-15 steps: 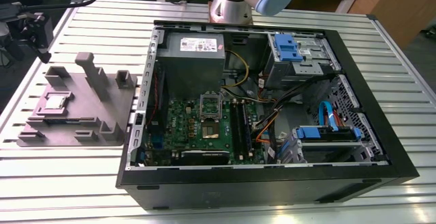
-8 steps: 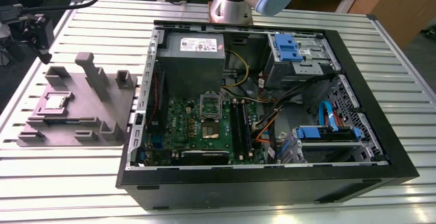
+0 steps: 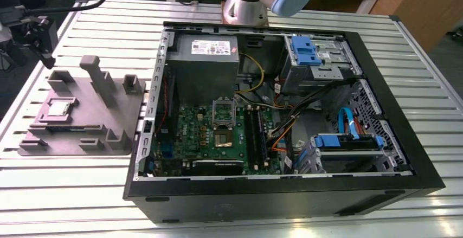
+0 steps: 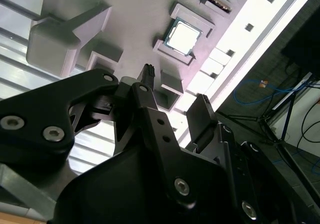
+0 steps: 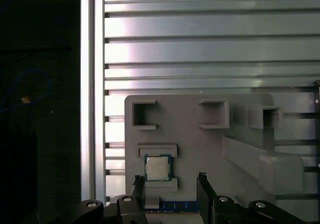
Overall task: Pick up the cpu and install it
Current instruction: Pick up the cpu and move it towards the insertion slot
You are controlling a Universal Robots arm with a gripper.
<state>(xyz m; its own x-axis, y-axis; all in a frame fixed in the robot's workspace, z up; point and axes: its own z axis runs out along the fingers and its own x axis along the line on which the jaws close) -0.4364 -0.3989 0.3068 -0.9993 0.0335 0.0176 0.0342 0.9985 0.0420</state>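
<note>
The small square cpu with its silver-grey metal top [image 3: 59, 108] [image 4: 183, 36] [image 5: 157, 168] lies flat in a shallow framed recess of the large grey plastic tray with upright posts [image 3: 123, 113] [image 4: 135, 28] [image 5: 200, 149], untouched. The black two-fingered gripper [image 4: 175, 86] [image 5: 170, 179] hangs above that tray, its fingers [image 5: 204, 191] apart and clasping nothing. In the first wrist view the chip shows through the gap between them. The open black computer case [image 3: 289, 200] stands just beside the tray, on the exterior view's right, and both rest on the slatted metal table [image 3: 58, 194].
</note>
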